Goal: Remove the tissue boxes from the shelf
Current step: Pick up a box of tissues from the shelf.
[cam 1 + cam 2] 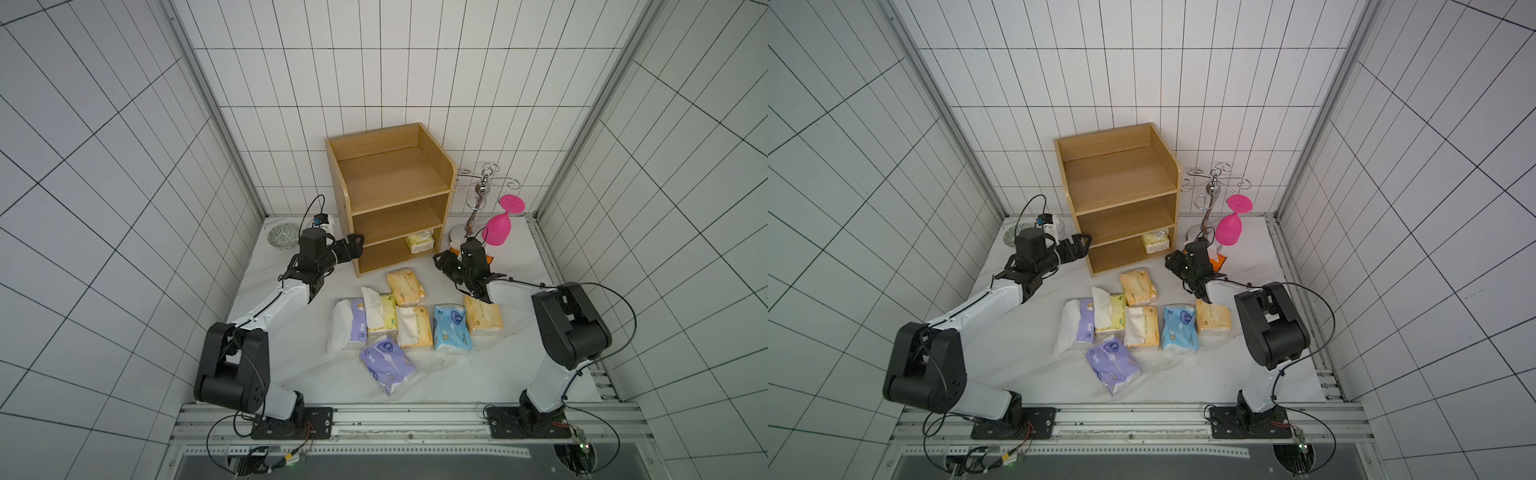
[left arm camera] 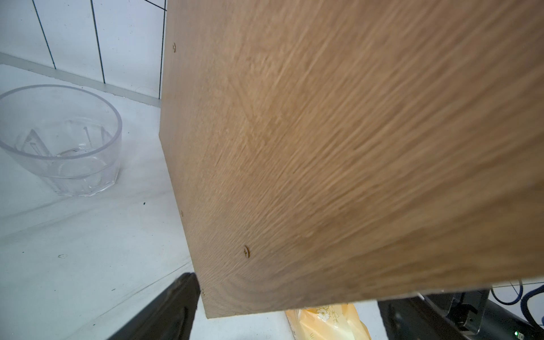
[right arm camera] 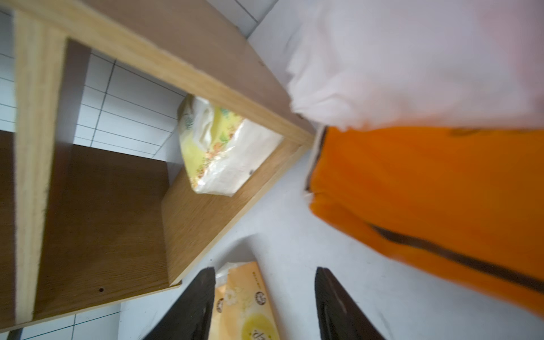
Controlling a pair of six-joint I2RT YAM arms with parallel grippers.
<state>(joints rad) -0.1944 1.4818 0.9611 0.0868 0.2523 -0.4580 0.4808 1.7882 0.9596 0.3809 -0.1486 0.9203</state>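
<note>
my right hand [image 1: 439, 262] hung low over the counter [image 1: 478, 374] with its fingers [image 3: 191, 303] spread and nothing between them. through the gap the wrist view showed only counter and part of a pale orange pack [image 3: 244, 300]. the hand pointed toward the open front of the shelf [image 1: 390, 174], near the right end of the bottom tier, where a yellow pack [image 1: 420, 243] lay untouched. just beside my right wrist, on the side away from the shelf, the bright orange pack [image 3: 426, 191] lay on the counter with white tissue bulging from it. it was near the foot of the silver stand [image 1: 482, 195], from which a pink goblet [image 1: 500, 226] hung bowl down. my left hand [image 1: 356, 243] was spread wide too, right up against the outer left wall of the shelf near its lower front corner; whether it pressed the wood i could not tell. beyond it stood a clear glass [image 2: 61, 141] and a patterned bowl [image 1: 282, 237]. in front of the shelf, between my arms, lay a row: purple pack [image 1: 353, 326], second yellow pack [image 1: 384, 316], middle pale orange pack [image 1: 415, 328], blue pack [image 1: 453, 328] and right pale orange pack [image 1: 484, 322]. the front purple pack [image 1: 386, 363] lay nearest my bases.
</note>
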